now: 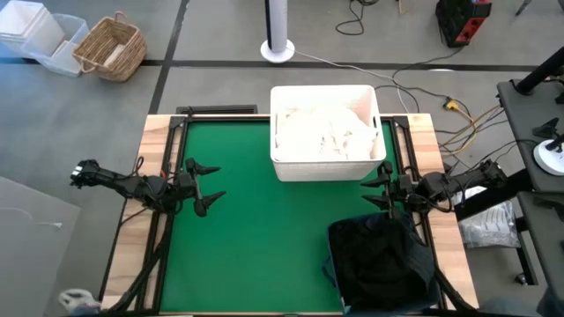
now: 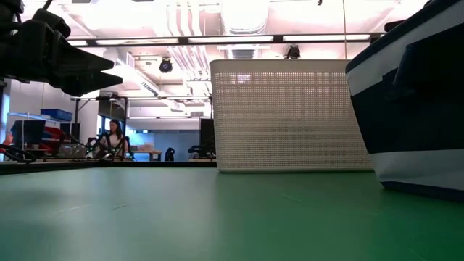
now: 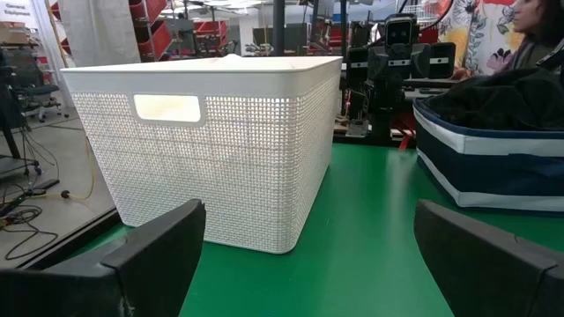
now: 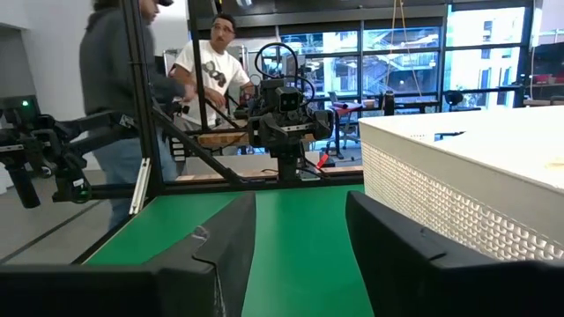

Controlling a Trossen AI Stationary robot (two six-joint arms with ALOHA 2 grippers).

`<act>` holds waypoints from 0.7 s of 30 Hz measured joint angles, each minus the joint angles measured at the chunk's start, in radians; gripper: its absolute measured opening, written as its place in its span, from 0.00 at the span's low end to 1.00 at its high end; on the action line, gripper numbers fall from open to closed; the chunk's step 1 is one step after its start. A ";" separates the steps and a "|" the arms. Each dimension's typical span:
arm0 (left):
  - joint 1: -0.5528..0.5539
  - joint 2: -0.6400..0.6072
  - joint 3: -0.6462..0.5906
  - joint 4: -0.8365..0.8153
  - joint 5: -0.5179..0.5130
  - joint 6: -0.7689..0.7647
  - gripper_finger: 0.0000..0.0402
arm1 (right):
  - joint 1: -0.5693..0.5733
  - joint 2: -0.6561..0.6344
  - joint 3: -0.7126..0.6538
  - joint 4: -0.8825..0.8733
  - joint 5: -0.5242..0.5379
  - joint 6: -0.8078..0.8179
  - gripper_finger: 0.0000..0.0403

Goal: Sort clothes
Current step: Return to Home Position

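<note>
The green mat point(image 1: 264, 238) carries two bins. Crumpled white clothes point(image 1: 322, 132) fill the white bin point(image 1: 322, 169) just beside the right gripper point(image 1: 368, 191), whose fingers are spread and empty. Black clothes point(image 1: 379, 255) heap in the navy bin point(image 1: 335, 264) on its other side. The left gripper point(image 1: 218, 182), also spread, hovers well apart.

Counter point(image 1: 247, 246): smooth matt green mat, with a pale bare wood border point(image 1: 154, 167) at 3 and 9 o'clock.
White bin point(image 1: 326, 169), 12 o'clock: rigid plastic, finely perforated walls, smooth plain rim.
White clothes point(image 1: 322, 132) inside it: soft, crumpled cloth.
Navy bin point(image 3: 493, 167), 5 o'clock: matt woven fabric with two white bands.
Dark clothes point(image 1: 383, 260) inside it: limp matt cloth.
Left claw point(image 1: 218, 182), right claw point(image 1: 368, 191): dark, matt, plastic-looking fingers.
Basket point(image 1: 110, 48), 10 o'clock on the grey floor point(image 1: 220, 35): woven wicker.
</note>
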 joint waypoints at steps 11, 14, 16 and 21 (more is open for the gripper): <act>0.000 0.000 0.000 0.000 0.000 0.000 0.94 | 0.000 0.000 0.000 0.000 0.000 0.000 0.38; 0.000 0.000 0.000 0.000 0.000 0.000 0.94 | 0.000 0.000 0.000 0.000 0.000 0.000 0.37; 0.000 0.000 0.000 0.000 0.000 0.000 0.94 | 0.000 0.000 0.000 0.000 0.000 0.000 0.36; 0.000 0.000 0.000 0.000 0.000 0.000 0.94 | 0.000 0.000 0.000 0.000 0.000 0.000 0.37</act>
